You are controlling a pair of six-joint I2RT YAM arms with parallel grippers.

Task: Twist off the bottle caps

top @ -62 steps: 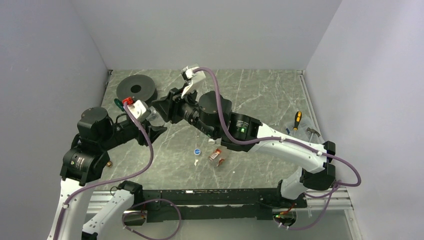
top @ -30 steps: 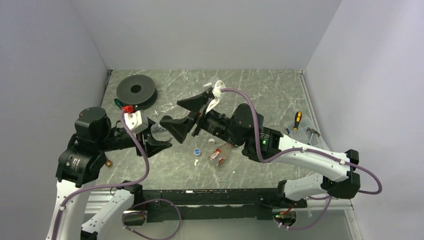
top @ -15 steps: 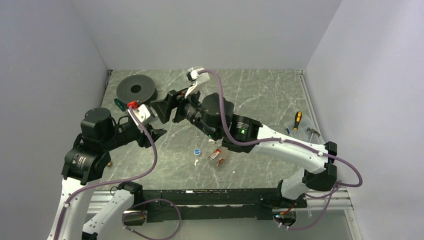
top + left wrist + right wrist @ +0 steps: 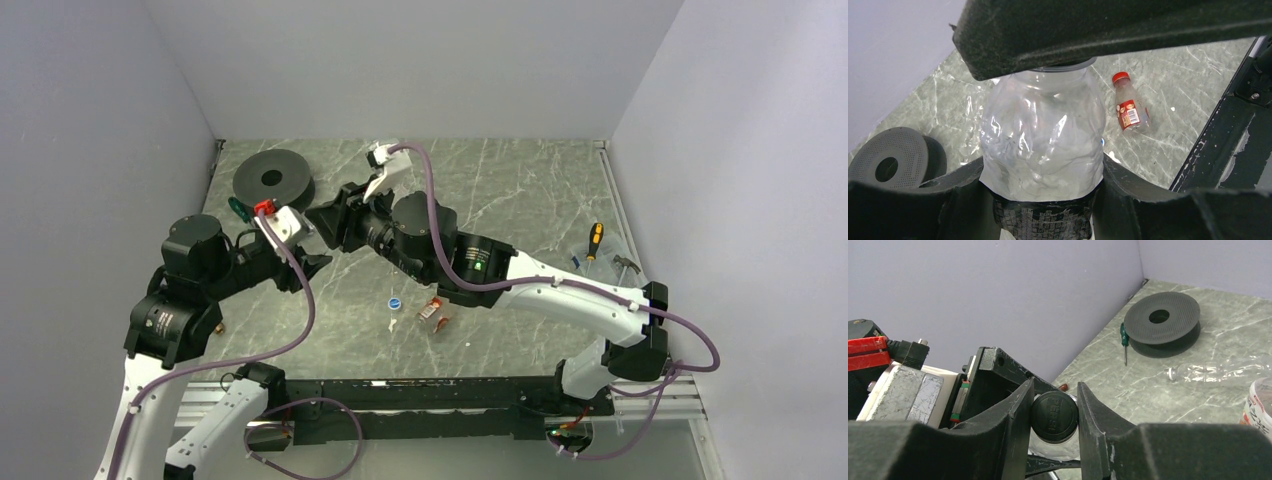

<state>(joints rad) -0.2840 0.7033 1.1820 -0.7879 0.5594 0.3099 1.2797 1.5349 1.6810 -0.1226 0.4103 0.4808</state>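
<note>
A second ago our right gripper (image 4: pixel 1054 394) hung spread wide, away from the bottle (image 4: pixel 1040 135). Now we see it pinching the black cap (image 4: pixel 1054 416), and our left gripper (image 4: pixel 306 262), clasping the bottle, sits lower.

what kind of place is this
Probably a robot lab test cell: plain grey walls box in a marble-patterned table, two robot arms stand at its near edge, and a screwdriver and black disc lie loose.

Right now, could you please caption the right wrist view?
Right fingers pinch the round black plastic cap of the clear plastic bottle held by the left gripper.
</note>
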